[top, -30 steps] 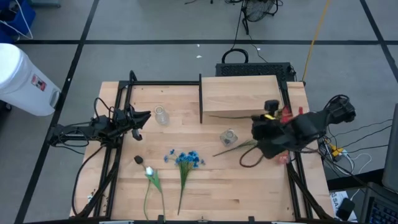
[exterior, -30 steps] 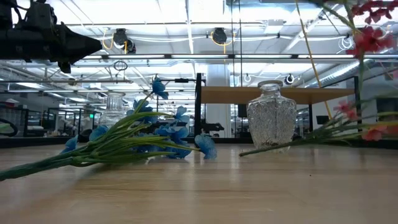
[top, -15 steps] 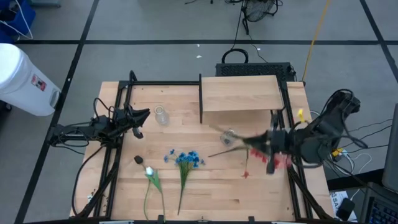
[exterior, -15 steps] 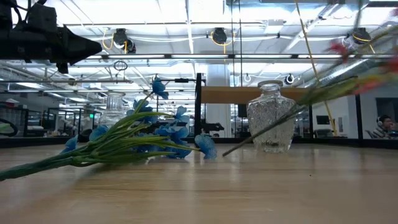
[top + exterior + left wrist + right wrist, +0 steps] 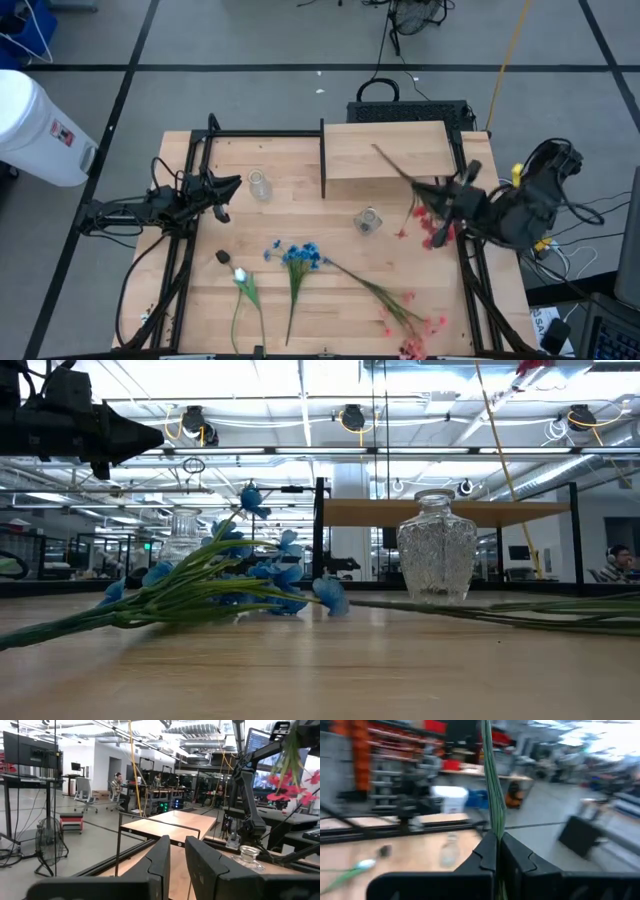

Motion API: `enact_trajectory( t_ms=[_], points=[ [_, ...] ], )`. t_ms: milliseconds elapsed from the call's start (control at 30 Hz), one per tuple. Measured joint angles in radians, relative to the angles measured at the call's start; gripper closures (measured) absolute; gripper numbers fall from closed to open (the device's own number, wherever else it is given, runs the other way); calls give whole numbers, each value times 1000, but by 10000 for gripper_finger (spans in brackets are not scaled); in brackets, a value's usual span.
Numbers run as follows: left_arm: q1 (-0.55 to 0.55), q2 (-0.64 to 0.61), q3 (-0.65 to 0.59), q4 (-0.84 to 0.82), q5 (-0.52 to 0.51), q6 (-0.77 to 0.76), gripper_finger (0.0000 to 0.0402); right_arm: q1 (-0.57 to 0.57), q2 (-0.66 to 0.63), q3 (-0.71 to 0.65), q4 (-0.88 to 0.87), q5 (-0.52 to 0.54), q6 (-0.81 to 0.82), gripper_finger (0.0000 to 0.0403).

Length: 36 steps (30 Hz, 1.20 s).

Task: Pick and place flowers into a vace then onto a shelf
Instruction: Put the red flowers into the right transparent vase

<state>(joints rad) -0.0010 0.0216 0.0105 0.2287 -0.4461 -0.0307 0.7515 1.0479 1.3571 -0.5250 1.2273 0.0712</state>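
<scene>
grey floor [image 5: 250, 40] with dark lines, white bin [image 5: 35, 130], bright ceiling lights [image 5: 300, 390]

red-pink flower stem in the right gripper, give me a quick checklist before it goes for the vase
1. Grip: right gripper shut on the thin green stalk of the red-pink flower stem: ok.
2. Stem clear of the table: it hangs lifted, beside the raised pale wooden shelf: ok.
3. Target upright: the ribbed clear glass vase stands with its mouth free: ok.
4. Stalk end over the vase mouth: the stalk points over the shelf instead: not ok.
5. Path past the second red-pink spray lying on the wooden tabletop: ok.
6. Left gripper waits at the table's left, away from the vase: ok.
</scene>
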Motion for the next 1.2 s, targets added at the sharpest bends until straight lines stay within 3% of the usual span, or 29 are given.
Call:
enact_trajectory(
  t_ms=[233, 433, 500, 600, 700, 833, 867, 967, 1200],
  points=[
    [0, 0, 0, -1, 0, -6, 337, 1, 6, -2, 0, -62, -430, 403],
    [0, 0, 0, -2, 0, -7, 337, -15, 55, -2, -59, 52, -631, 403],
    [0, 0, 0, -3, 0, -7, 337, -32, 82, -2, -129, 41, -621, 403],
    [0, 0, 0, -21, 0, -7, 337, -96, 151, -1, -284, -88, -520, 403],
    [0, 0, 0, -25, 0, -14, 337, -202, 229, 8, -588, -254, -334, 403],
    [0, 0, 0, -26, 0, -26, 337, -340, 339, 44, -1046, -346, 8, 403],
    [0, 0, 0, -26, -1, -26, 337, -361, 358, 45, -1064, -369, 34, 403],
    [0, 0, 0, -26, -1, -17, 337, -379, 361, 60, -979, -462, -84, 403],
    [1, 1, 0, -33, -8, -10, 337, -406, 435, 152, -1046, -492, -183, 403]
  ],
)
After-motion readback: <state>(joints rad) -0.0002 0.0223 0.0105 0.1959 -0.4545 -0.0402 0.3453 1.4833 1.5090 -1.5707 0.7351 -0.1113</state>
